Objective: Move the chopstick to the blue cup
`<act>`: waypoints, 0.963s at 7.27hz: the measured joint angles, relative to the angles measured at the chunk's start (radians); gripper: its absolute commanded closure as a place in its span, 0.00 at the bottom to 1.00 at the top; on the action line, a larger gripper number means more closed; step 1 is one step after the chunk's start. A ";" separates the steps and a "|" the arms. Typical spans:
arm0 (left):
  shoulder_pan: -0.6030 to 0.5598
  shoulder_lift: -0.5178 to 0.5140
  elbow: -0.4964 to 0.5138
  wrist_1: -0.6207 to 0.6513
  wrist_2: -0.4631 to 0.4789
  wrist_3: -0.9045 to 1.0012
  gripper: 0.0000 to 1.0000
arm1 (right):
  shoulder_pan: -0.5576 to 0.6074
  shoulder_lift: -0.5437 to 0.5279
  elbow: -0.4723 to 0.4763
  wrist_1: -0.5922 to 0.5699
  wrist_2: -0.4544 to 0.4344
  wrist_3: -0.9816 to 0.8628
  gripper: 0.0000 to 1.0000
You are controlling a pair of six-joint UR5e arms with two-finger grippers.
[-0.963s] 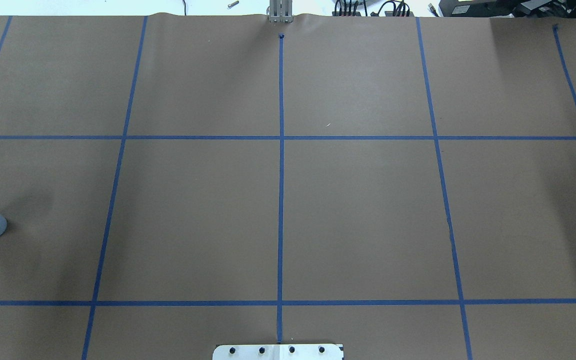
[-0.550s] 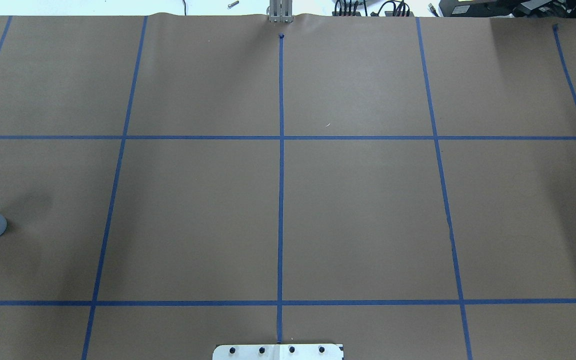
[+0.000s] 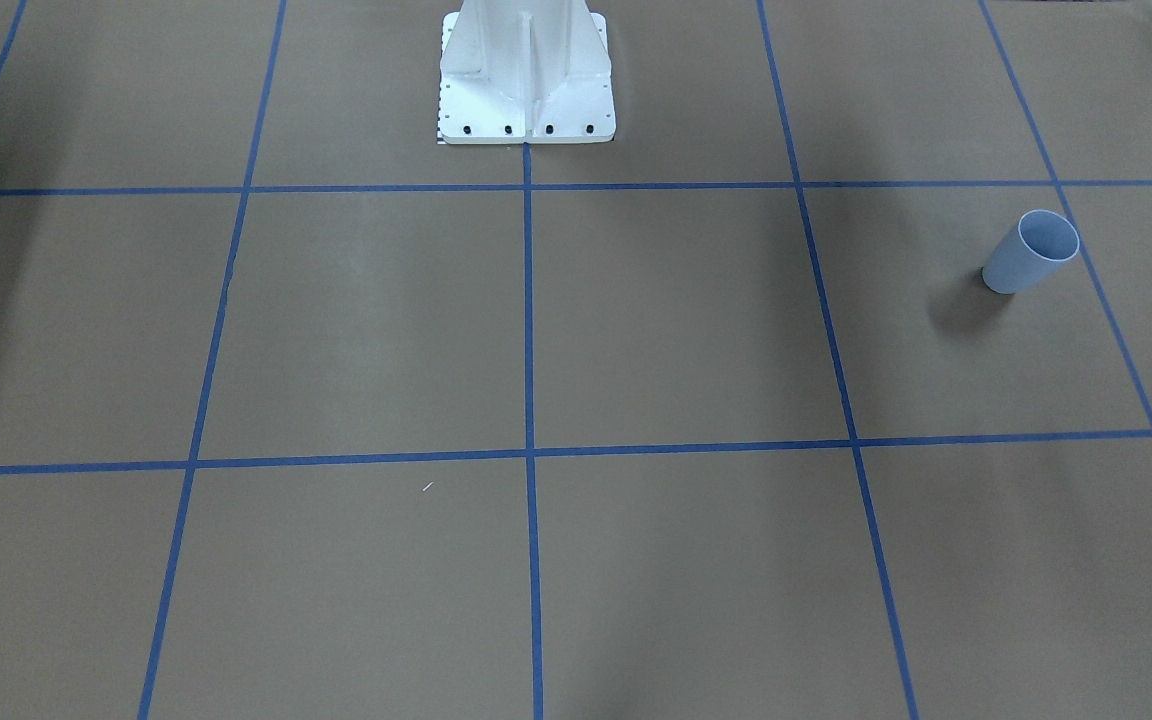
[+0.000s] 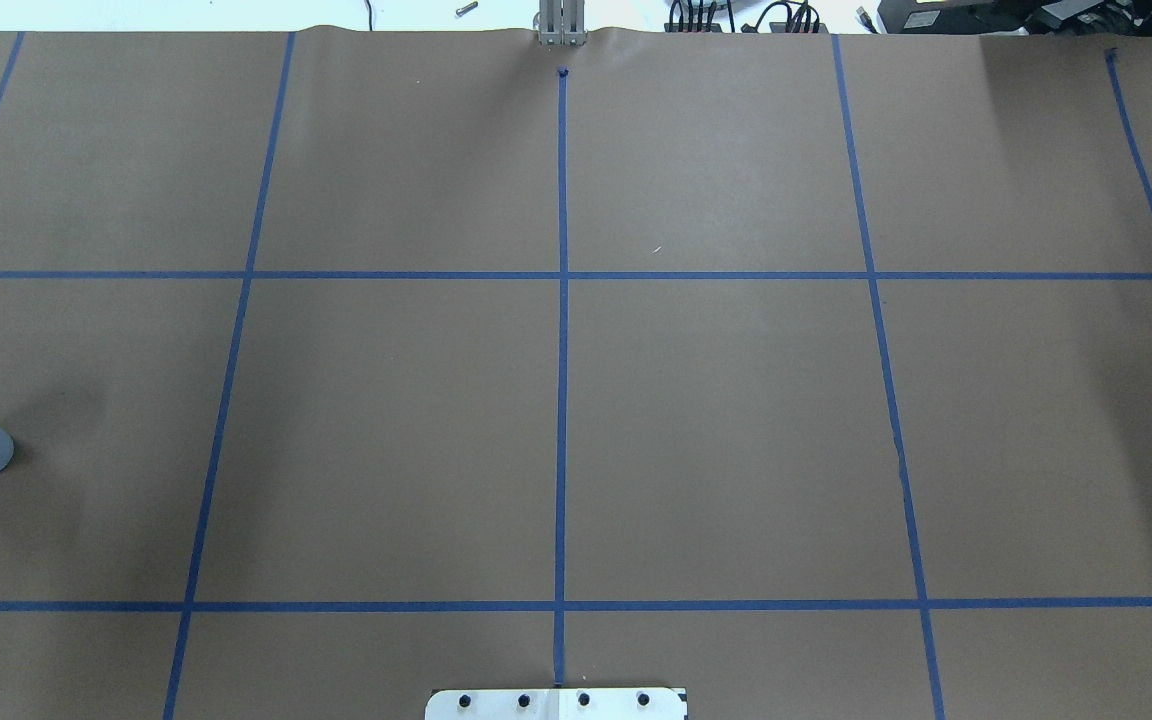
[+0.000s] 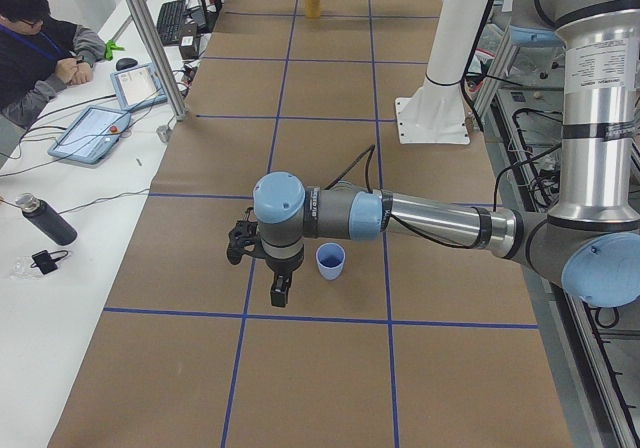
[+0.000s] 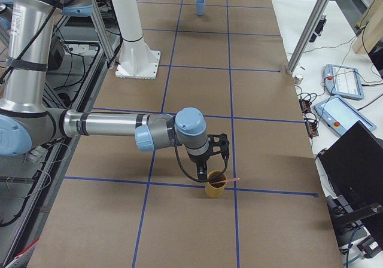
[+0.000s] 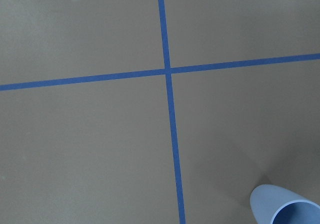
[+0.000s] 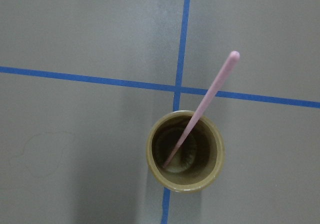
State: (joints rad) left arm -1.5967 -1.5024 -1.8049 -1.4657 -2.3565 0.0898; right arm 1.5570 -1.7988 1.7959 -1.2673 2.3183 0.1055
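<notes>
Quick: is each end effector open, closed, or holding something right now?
Left end effector: cannot be told, near the blue cup.
Right end effector: cannot be told, above the brown cup holding the chopstick.

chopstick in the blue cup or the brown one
In the brown one: the chopstick stands tilted inside the brown cup, its top leaning out over the rim. The blue cup looks empty.

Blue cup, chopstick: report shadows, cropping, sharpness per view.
Front-facing: the blue cup whole, soft shadow lower-left. Overhead: cropped by the left edge. Left wrist: cut at the bottom. Right wrist: the chopstick sharp, leaning in the brown cup.
</notes>
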 measured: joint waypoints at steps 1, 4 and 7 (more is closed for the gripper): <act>0.001 -0.012 0.001 -0.011 -0.002 -0.002 0.01 | 0.000 -0.003 -0.014 0.045 0.005 0.004 0.00; 0.005 -0.081 0.073 -0.100 -0.010 -0.027 0.01 | 0.001 -0.013 -0.033 0.120 0.050 0.001 0.00; 0.024 -0.085 0.071 -0.175 -0.098 -0.066 0.01 | -0.013 -0.042 -0.030 0.278 0.087 0.081 0.00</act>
State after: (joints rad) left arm -1.5731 -1.5875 -1.7343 -1.6402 -2.4548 0.0238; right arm 1.5440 -1.8411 1.7662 -0.9895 2.4049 0.1865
